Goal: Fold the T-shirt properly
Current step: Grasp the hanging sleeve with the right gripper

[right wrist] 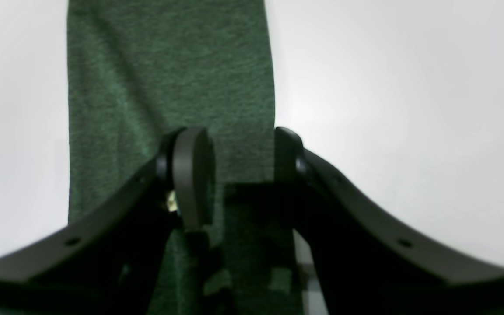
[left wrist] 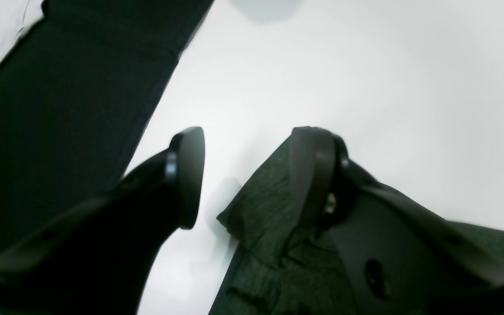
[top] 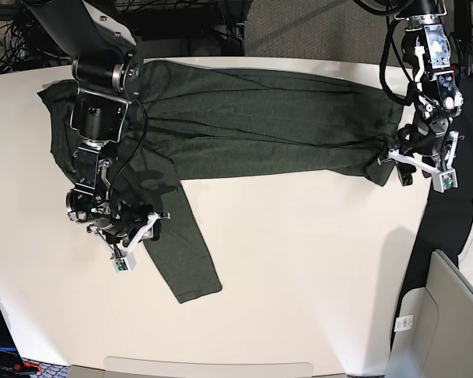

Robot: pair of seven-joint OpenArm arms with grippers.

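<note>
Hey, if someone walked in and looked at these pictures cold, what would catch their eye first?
Probably the T-shirt, a big dark green garment spread along the far side of the white table, with one long sleeve trailing toward the near edge. Next, the two arms at its opposite ends: the right gripper straddles the sleeve with jaws open, while the left gripper hangs with open jaws at a bunched fabric edge.

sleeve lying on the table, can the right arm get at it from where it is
Probably yes. The right gripper sits low over the sleeve of the T-shirt, jaws apart with one straddling the sleeve's edge, and nothing lies between them and the fabric.
</note>
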